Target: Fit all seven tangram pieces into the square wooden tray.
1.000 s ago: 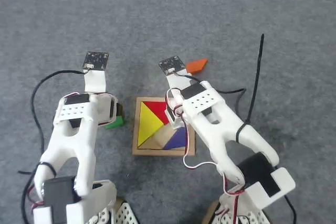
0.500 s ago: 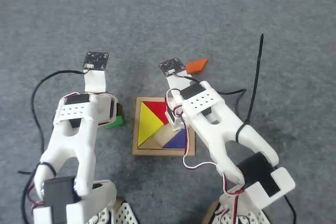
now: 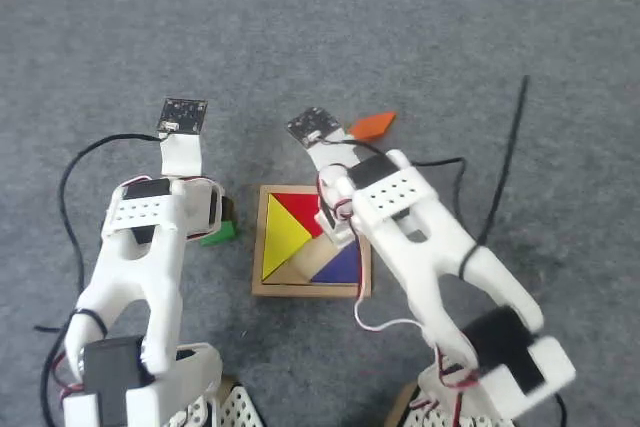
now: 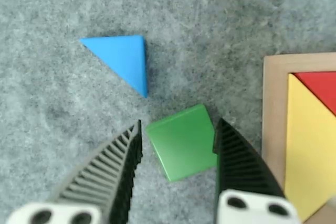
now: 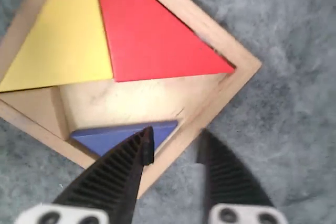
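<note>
The square wooden tray (image 3: 262, 287) holds a yellow triangle (image 3: 283, 235), a red triangle (image 3: 298, 209) and a dark blue piece (image 3: 341, 265) lying flat in its near right corner. My right gripper (image 5: 176, 142) is open just above the tray's rim (image 5: 231, 77), beside the dark blue piece (image 5: 121, 134), with nothing held. My left gripper (image 4: 178, 135) is open, one finger on each side of a green square (image 4: 182, 149) on the mat left of the tray. A light blue triangle (image 4: 123, 59) lies just beyond it. An orange piece (image 3: 372, 126) rests behind the tray.
Grey felt mat (image 3: 500, 37) covers the table, with wide free room at the back and on both sides. Black cables (image 3: 505, 162) trail beside the right arm and loop left of the left arm. Bare wood (image 5: 131, 100) shows in the tray's middle.
The right arm has swung: its wrist turned slightly left and its rear part moved right. More of the dark blue piece now shows in the tray. The left arm stayed still.
</note>
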Controlling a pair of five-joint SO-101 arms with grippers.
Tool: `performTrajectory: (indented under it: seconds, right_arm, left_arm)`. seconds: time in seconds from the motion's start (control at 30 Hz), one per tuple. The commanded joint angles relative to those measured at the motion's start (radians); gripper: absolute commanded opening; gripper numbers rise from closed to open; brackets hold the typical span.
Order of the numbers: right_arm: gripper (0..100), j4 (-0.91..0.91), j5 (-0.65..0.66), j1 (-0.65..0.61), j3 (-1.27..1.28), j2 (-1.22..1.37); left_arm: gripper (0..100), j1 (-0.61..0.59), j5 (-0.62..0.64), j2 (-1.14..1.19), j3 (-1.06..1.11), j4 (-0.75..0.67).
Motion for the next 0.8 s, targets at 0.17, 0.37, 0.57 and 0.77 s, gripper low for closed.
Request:
performTrajectory:
  seconds: [0.17,0.37,0.57,0.77]
  right_arm:
    - [2.2,-0.177,0.032,0.016,0.21,-0.234]
    - [2.2,-0.277,0.023,0.015,0.341,-0.352]
    - [2.2,-0.308,-0.028,0.016,0.391,-0.397]
    - [2.2,-0.311,-0.029,0.015,0.404,-0.407]
  left_arm:
    - [21,-0.044,-0.006,-0.029,-0.031,-0.02]
    - [22,-0.064,0.002,-0.213,0.081,-0.064]
    - [22,-0.075,0.018,-0.359,0.143,-0.074]
    - [22,-0.089,0.014,-0.265,0.051,-0.034]
